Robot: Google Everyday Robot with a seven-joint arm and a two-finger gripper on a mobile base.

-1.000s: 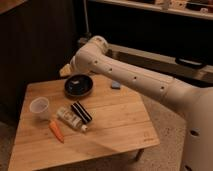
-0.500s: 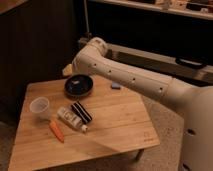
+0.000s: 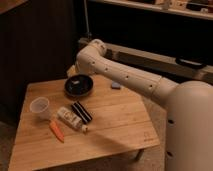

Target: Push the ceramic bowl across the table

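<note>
The ceramic bowl (image 3: pixel 78 85) is round, glossy and black. It sits near the far edge of the light-wood table (image 3: pixel 115 117), left of centre. A small pale shape shows inside the bowl. My white arm reaches in from the right and bends down at the far side of the table. My gripper (image 3: pixel 73 71) is partly hidden behind the arm. I cannot tell whether it touches the bowl's rim.
A translucent white cup (image 3: pixel 40 107) stands at the left. An orange carrot (image 3: pixel 56 131), a pale packet (image 3: pixel 69 118) and a dark bar (image 3: pixel 82 112) lie in front of the bowl. A small grey-blue object (image 3: pixel 115 85) lies right of the bowl. Dark furniture stands behind.
The arm has shifted very slightly left and down. The bowl and the other things stay where they were.
</note>
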